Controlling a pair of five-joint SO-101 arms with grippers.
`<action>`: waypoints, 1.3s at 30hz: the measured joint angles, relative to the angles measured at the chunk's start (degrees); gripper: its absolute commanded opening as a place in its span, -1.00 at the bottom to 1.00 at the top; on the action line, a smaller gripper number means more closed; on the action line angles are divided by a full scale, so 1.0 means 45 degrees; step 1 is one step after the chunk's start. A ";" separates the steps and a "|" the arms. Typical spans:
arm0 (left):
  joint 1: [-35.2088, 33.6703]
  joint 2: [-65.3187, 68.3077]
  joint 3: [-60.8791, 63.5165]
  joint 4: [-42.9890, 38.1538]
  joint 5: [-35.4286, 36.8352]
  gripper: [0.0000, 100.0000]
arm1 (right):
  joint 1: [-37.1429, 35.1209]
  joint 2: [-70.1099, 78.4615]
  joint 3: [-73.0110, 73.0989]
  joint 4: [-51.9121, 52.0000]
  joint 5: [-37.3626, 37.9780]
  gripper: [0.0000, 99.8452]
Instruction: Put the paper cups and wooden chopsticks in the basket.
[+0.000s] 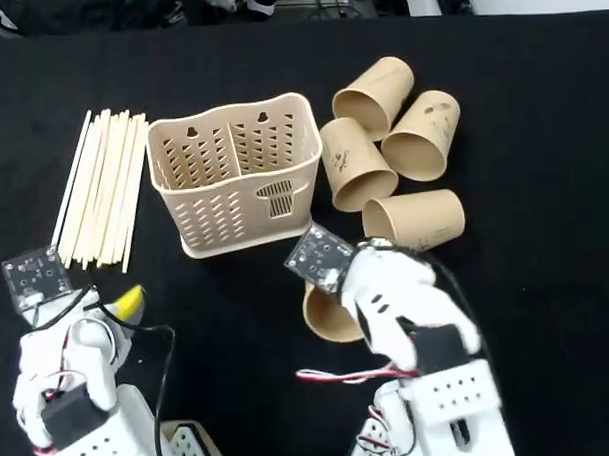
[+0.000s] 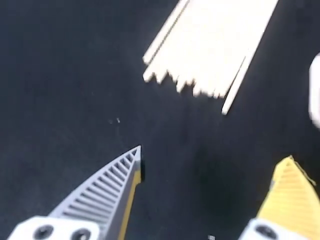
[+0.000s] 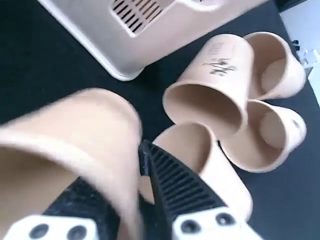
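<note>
High view: right gripper [image 3: 131, 162] pinches cup [image 1: 326, 325] by rim, near basket [image 1: 234, 208]; four cups [image 1: 414, 142] lie beside. Left gripper [image 2: 215, 156] spread, near chopsticks [image 1: 103, 190].

Robotics lab bench. Black cloth-covered table [image 1: 553, 314]; left arm [image 1: 68, 391] and right arm [image 1: 413, 319] are small, white, with bare circuit boards [image 1: 320, 255] and loose red-white wires [image 1: 335, 375]. Paper cups [image 1: 392, 145], wooden chopsticks [image 1: 103, 190], basket [image 1: 230, 110] laid out on it. Cables [image 1: 322, 5] along far edge.
</note>
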 measured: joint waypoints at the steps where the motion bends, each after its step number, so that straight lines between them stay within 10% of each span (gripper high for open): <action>1: 0.0000 -0.0020 0.0332 -0.0215 -0.0020 -0.21 | 0.0020 -0.0156 -0.0625 0.0821 -0.0098 -0.98; 13: 0.1407 0.0000 0.2168 -0.0879 -0.0117 -0.34 | 0.0000 0.1817 -1.0549 0.8029 -0.2540 -0.98; 28: 0.1778 0.0020 0.2618 -0.1368 -0.1543 -0.34 | -0.0918 1.5941 -2.6803 1.0022 -0.5978 -0.98; 39: 0.1778 0.0020 0.2618 -0.1368 -0.1621 -0.34 | -0.0977 2.1255 -2.9851 1.0022 -0.6193 -0.97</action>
